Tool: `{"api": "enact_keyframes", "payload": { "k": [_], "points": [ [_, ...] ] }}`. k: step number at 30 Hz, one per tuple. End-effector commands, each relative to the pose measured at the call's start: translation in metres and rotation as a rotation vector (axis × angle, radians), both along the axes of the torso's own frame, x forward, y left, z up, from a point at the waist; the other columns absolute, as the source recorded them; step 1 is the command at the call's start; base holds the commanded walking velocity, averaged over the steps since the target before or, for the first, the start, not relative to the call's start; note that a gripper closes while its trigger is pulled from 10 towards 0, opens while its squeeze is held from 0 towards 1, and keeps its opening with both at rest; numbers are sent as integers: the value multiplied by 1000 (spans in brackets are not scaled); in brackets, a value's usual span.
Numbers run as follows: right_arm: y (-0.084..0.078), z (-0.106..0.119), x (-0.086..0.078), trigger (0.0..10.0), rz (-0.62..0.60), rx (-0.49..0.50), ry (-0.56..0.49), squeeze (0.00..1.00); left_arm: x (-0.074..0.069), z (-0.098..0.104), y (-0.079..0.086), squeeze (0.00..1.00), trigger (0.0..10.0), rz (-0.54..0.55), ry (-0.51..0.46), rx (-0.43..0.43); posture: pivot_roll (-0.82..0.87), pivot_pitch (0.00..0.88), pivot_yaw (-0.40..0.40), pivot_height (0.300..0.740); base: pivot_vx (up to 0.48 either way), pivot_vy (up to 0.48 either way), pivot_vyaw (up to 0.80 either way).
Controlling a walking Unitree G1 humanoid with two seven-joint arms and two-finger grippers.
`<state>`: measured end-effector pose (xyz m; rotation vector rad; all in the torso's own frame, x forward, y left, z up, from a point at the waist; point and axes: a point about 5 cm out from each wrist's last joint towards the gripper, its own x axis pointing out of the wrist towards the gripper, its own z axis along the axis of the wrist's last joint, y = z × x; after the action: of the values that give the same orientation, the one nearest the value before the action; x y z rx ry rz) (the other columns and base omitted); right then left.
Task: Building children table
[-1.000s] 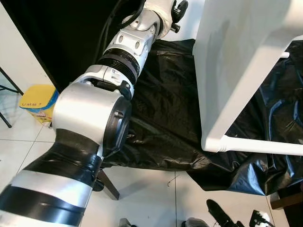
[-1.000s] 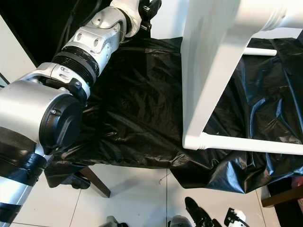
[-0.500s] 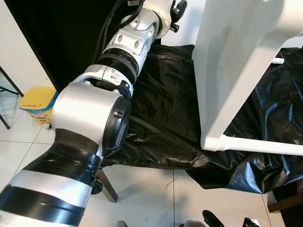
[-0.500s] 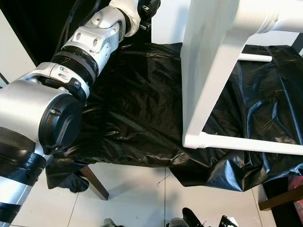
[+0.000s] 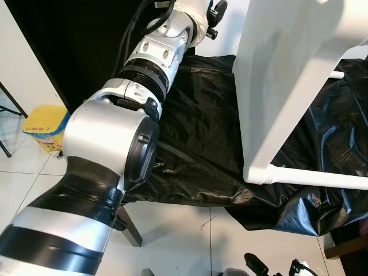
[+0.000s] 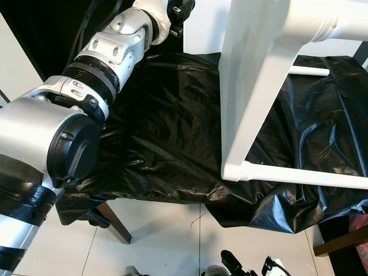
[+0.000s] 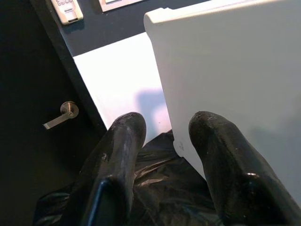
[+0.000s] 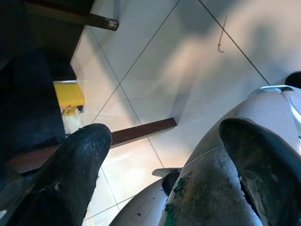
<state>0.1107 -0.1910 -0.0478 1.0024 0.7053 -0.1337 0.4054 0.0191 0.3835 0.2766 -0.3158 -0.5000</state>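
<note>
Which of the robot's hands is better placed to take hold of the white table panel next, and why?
Left, probably. The left hand is raised beside the flat white plastic table panel, fingers open at its edge. The right hand hangs low over the tiled floor.

- The left arm [image 6: 86,86] reaches forward over black plastic sheeting [image 6: 167,138].
- A white table frame [image 6: 253,86] stands tilted on the sheeting, above the tiled floor [image 6: 167,241].
</note>
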Motion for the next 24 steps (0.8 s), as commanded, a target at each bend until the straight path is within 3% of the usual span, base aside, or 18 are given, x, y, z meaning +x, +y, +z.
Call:
{"api": "enact_keyframes", "payload": {
  "k": [1,4,5,6,7,8,9,11,12,13,15,17,24],
  "points": [
    [6,102,-89,10000,-289,-201,-503,0,0,1,-1,0,10000,-1,0,7,-361,225,340,740,0,0,0],
    [6,102,-89,10000,-289,-201,-503,0,0,1,-1,0,10000,-1,0,7,-361,225,340,740,0,0,0],
    [8,102,-91,10000,-267,-185,-515,0,-1,1,-1,0,10000,-3,-1,6,-361,0,0,740,0,0,0],
    [30,6,-37,10000,37,-178,-132,0,9,-22,23,0,10000,36,45,14,-145,0,0,740,0,0,0],
    [30,6,-37,10000,37,-178,-132,0,9,-22,23,0,10000,36,45,14,-145,0,0,740,0,0,0],
    [20,-36,-3,10000,310,-431,125,0,15,-40,41,0,10000,65,80,22,-145,0,0,740,0,0,0],
    [-10,-48,17,10000,438,-683,284,0,19,-57,57,0,10000,93,115,31,-135,0,0,740,0,0,0],
    [-10,-48,17,10000,438,-683,284,0,19,-57,57,0,10000,93,115,31,-135,0,0,740,0,0,0],
    [-31,-47,25,10000,486,-830,365,0,20,-72,68,0,10000,117,140,37,-136,0,0,740,0,0,0],
    [-30,-49,21,10000,499,-833,377,0,21,-84,74,0,10000,136,168,22,-137,0,0,740,0,0,0],
    [-30,-49,21,10000,499,-833,377,0,21,-84,74,0,10000,136,168,22,-137,0,0,740,0,0,0],
    [-29,-51,16,10000,523,-837,392,0,22,-108,88,0,10000,186,214,-7,-138,0,0,740,0,0,0],
    [-22,-53,15,10000,580,-853,381,0,21,-127,102,0,10000,240,240,-71,-134,0,0,740,0,0,0]
  ]
}}
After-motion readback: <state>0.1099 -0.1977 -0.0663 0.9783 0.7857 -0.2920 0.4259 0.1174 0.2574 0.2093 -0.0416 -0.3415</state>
